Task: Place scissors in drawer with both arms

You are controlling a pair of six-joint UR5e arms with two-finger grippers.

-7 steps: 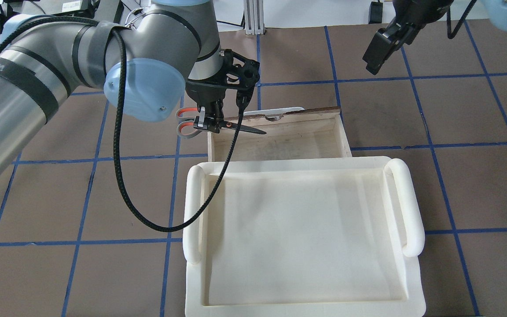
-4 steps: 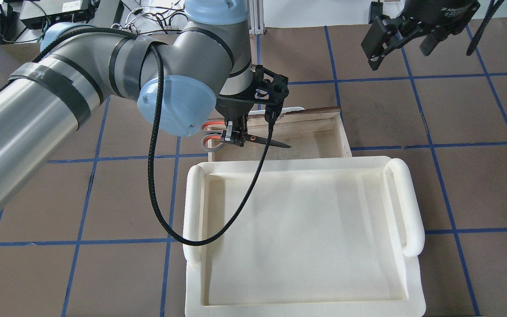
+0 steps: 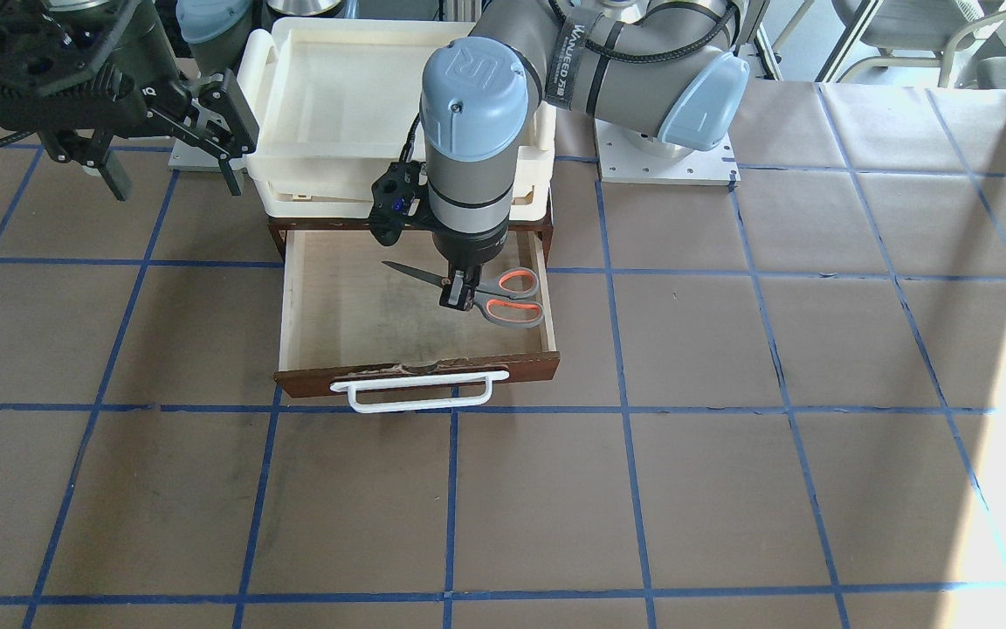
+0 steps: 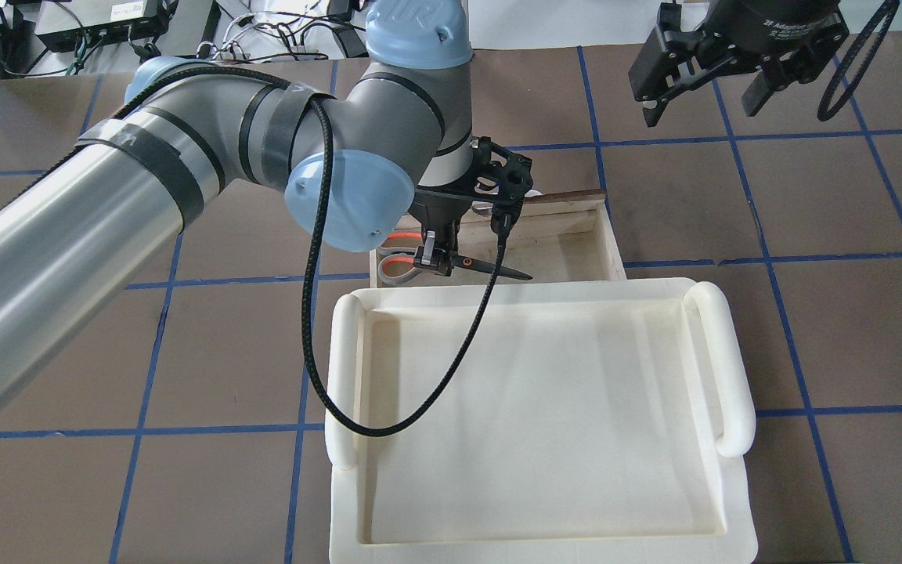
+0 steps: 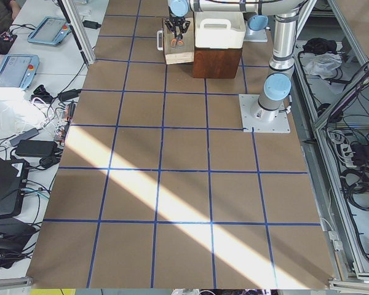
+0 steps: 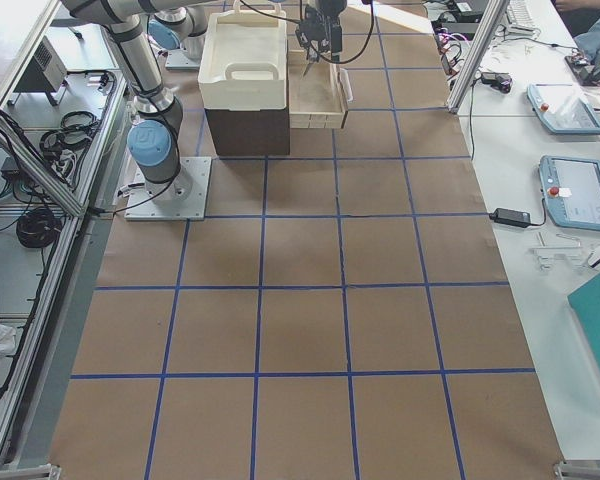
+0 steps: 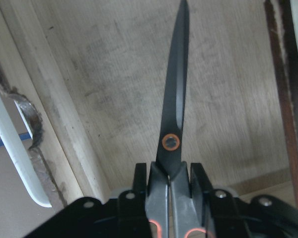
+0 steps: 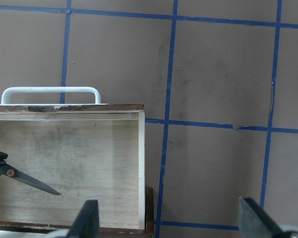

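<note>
Table (image 3: 730, 489): brown surface marked into squares by blue tape.

Left arm (image 4: 106, 211): silver-grey with light-blue joint caps; reaches in over the drawer's left half, wrist pointing down.

Tray (image 4: 733, 368): cream-white plastic with rolled side handles; sits on top of a dark brown cabinet (image 6: 245, 130).

Drawer (image 3: 346, 306): shallow, pale wood inside, dark reddish-brown front; stands pulled out from the cabinet under the tray. White bar handle (image 3: 420, 397) on its front.

Right gripper (image 4: 699, 106): black, fingers spread wide with nothing between them; hangs above the table off the drawer's right side, apart from it.

Left gripper (image 3: 459, 297): black, fingers clamped narrowly on the scissors just behind the pivot.

Scissors (image 3: 416, 273): blades closed, lying roughly level over the drawer's floor. Orange-lined loops are near the drawer's left wall; the tip points toward its right wall. Contact with the floor cannot be told.
</note>
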